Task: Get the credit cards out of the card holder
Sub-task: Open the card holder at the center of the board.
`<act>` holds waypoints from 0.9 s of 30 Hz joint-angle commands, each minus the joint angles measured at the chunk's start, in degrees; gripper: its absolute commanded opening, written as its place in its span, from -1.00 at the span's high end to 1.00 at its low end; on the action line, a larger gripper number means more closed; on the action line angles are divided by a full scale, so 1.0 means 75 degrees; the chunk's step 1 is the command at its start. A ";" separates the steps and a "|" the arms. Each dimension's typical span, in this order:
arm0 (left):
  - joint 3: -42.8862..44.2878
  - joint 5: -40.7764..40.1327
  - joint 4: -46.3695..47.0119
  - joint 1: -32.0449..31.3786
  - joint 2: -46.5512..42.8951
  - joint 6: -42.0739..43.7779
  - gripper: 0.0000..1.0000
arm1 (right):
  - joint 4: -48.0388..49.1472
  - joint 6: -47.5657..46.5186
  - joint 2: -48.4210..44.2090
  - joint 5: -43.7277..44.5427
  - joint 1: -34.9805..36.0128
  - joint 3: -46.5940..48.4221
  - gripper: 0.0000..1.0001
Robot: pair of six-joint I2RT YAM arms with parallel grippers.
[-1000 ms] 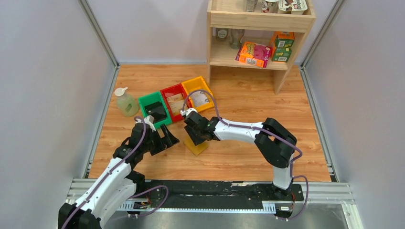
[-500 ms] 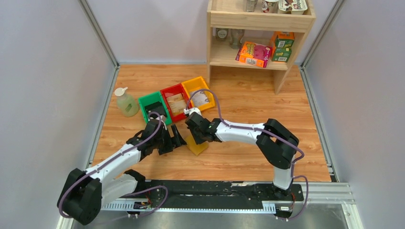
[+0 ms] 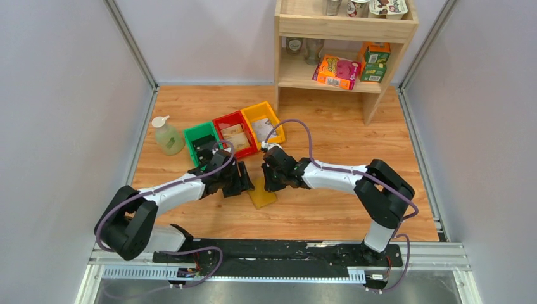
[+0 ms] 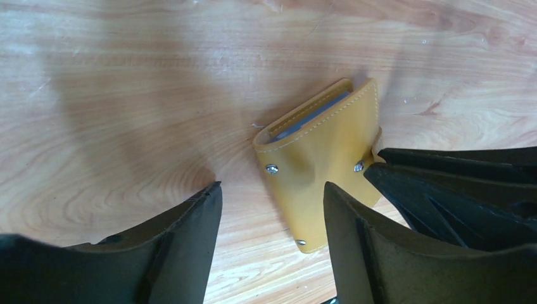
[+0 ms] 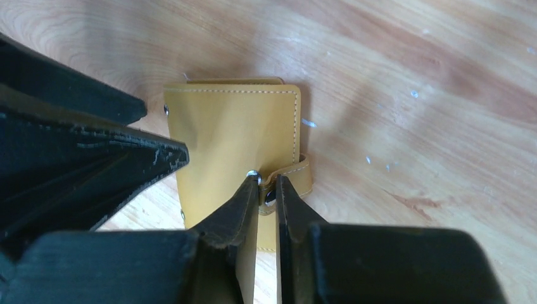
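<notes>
**Ana:** Yellow card holder [image 3: 263, 196], where is it?
**Ben:** Closed and flat on the bench [image 3: 329, 126], near the middle, a bit closer to the near edge.
**Ana:** The right end effector [image 5: 266, 190]?
**Ben:** Clenched on the little strap [image 5: 297, 174].
**Ana:** The left end effector [image 4: 272, 187]?
**Ben:** Fingers apart, right by the holder, grasping nothing.

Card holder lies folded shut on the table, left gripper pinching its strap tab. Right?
No, it is the right gripper that pinches the strap tab; the right wrist view shows it. The left gripper stands open. The card holder does lie folded shut on the table.
</notes>
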 commanded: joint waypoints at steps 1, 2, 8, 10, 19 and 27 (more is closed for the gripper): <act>0.0138 -0.0447 -0.0281 -0.0133 0.0647 0.0299 -0.29 | 0.0228 0.0313 -0.0457 -0.0488 -0.0183 -0.0374 0.85; 0.0150 -0.0494 -0.0317 -0.0144 0.0718 0.0358 -0.19 | 0.0170 0.0301 -0.0504 -0.0348 -0.0207 -0.0421 0.83; 0.0255 -0.0553 -0.0434 -0.0273 0.1187 0.0499 -0.09 | -0.0018 0.0313 -0.0762 0.0484 -0.0289 -0.0726 0.60; 0.0302 -0.0588 -0.0481 -0.0320 0.1281 0.0534 -0.09 | -0.0054 0.0336 -0.0890 0.0765 -0.0312 -0.0843 0.50; 0.0419 -0.0717 -0.0610 -0.0391 0.1340 0.0569 -0.09 | 0.0028 0.0535 -0.1676 0.1786 -0.0429 -0.1546 0.34; 0.0794 -0.0753 -0.0844 -0.0800 0.0966 0.0511 -0.29 | 0.0425 0.0769 -0.2063 0.1437 -0.0803 -0.2037 0.70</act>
